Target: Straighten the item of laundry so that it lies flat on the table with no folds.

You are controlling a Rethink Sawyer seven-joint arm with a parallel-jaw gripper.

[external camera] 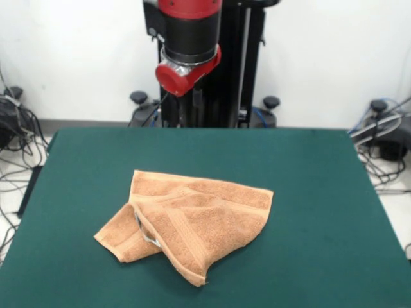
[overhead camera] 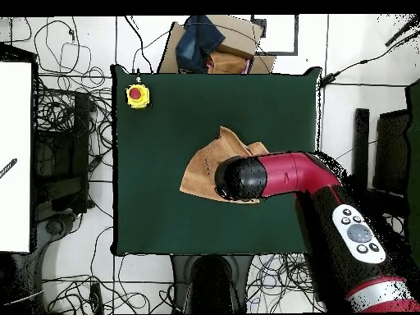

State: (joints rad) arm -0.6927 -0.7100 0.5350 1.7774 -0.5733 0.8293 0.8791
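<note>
The item of laundry (external camera: 192, 215) is a peach-orange towel lying crumpled near the middle of the table (external camera: 308, 192). Its left corner is folded under and a flap doubles over the front, with a small white tag (external camera: 146, 235) showing in the fold. In the overhead view the towel (overhead camera: 205, 168) is partly hidden under the red and black arm (overhead camera: 271, 176). From the front, the arm's red and black wrist section (external camera: 187, 45) shows, high above the table's far edge. The dark gripper fingers show faintly against the black stand in the front view.
A yellow box with a red button (overhead camera: 137, 96) sits on one table corner in the overhead view. A cardboard box with dark cloth (overhead camera: 212, 45) stands just beyond the table edge. Cables (external camera: 16, 138) cover the floor around the table.
</note>
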